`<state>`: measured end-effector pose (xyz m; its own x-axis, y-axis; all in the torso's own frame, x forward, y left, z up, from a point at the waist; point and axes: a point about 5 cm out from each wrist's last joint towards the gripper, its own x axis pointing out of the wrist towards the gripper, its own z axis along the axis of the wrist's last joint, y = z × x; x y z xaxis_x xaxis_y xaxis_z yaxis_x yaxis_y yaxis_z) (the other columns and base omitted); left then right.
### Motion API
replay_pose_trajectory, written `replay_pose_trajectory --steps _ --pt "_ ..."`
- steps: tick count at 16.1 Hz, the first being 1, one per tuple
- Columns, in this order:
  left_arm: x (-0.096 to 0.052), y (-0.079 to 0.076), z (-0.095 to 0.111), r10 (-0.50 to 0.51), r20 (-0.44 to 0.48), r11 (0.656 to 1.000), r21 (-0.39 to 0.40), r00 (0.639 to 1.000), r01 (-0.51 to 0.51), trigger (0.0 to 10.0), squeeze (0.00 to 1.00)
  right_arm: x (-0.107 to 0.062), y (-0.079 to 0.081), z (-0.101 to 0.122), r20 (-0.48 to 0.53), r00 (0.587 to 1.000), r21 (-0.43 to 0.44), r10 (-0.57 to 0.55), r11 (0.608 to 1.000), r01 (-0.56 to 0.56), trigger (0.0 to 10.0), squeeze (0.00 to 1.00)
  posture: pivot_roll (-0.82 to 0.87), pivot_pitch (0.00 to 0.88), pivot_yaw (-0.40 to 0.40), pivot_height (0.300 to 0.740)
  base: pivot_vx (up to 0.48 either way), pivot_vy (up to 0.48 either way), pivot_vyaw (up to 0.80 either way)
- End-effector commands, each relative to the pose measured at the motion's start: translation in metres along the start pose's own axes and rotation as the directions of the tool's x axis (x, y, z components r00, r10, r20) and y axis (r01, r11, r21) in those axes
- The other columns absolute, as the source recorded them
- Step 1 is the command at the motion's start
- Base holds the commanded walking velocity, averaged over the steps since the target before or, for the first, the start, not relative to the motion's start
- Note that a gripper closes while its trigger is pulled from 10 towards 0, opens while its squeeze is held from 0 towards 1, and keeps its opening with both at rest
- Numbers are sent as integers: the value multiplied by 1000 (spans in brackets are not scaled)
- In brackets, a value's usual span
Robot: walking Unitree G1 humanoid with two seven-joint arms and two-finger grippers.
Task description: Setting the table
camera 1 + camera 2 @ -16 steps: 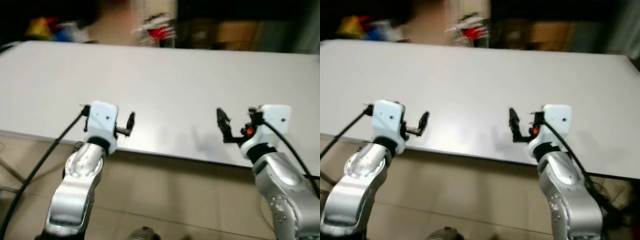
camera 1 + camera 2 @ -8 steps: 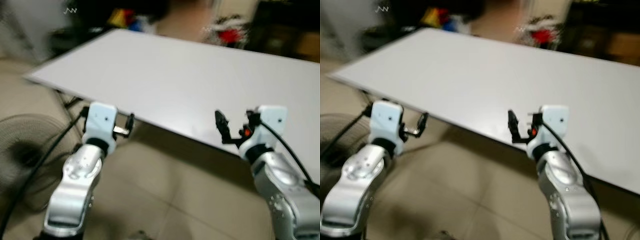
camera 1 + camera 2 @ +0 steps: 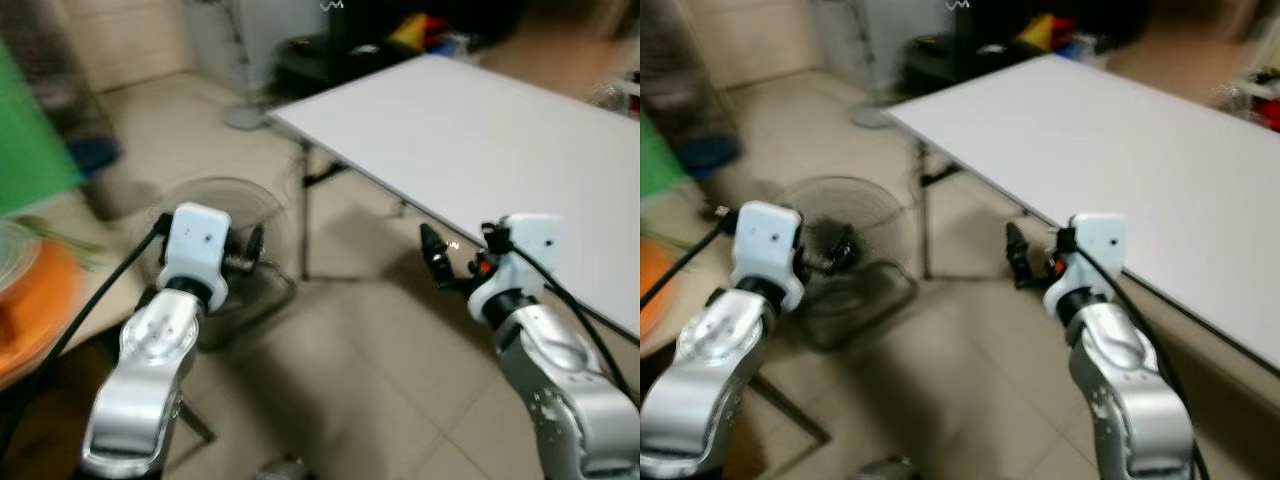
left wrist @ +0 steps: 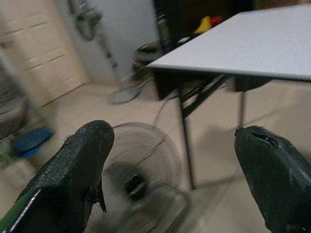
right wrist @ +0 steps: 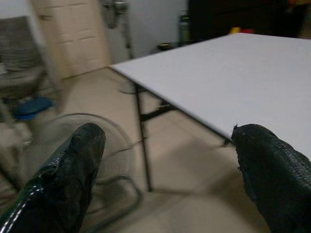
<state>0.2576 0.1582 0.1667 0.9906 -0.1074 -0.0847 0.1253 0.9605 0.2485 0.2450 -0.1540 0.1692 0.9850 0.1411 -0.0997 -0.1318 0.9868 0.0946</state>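
The white table (image 3: 520, 130) stands to my right, its top bare and its near corner (image 3: 275, 115) towards me on dark legs. My left gripper (image 3: 256, 245) is held out in front of me over the tiled floor, open with nothing between its fingers (image 4: 80, 170). Open and holding nothing as well, my right gripper (image 3: 432, 262) hangs just off the table's long edge. At the far left, blurred, an orange plate-like thing (image 3: 40, 300) lies on a low surface with a pale dish (image 3: 15, 250) on it.
A round floor fan (image 3: 262, 205) lies on the tiles between me and the table's corner. A green shape (image 3: 35, 150) and a blue object (image 3: 95, 155) sit at the left. Dark furniture with bright toys (image 3: 410, 30) stands beyond the table.
The camera has swung to the left: the table has slid to the right of the picture, and the floor, the fan and the orange thing have come into view. Both grippers stay open.
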Motion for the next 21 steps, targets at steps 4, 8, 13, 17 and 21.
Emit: replay_pose_trajectory --steps 4,8,13,17,21 --pt "1 4 8 5 24 1000 21 1000 -5 10000 0 1 5 4 28 999 12 20 1000 -21 10000 0 92 0 33 740 0 405 800" --pt "2 5 11 8 37 1000 20 999 -8 10000 0 2 6 5 35 999 15 27 1000 -27 10000 0 95 0 34 740 0 402 800" --pt "8 17 22 78 77 997 -26 994 -76 10000 0 6 6 9 58 998 14 30 999 -31 10000 0 97 0 42 740 0 -384 800" --pt "11 18 25 91 81 995 -36 993 -89 10000 0 11 1 11 54 998 33 -33 999 31 10000 0 103 0 47 740 0 0 200" --pt "14 15 24 59 71 998 -19 996 -57 10000 0 14 -4 8 12 997 41 -76 996 75 10000 0 104 0 46 740 0 0 0"
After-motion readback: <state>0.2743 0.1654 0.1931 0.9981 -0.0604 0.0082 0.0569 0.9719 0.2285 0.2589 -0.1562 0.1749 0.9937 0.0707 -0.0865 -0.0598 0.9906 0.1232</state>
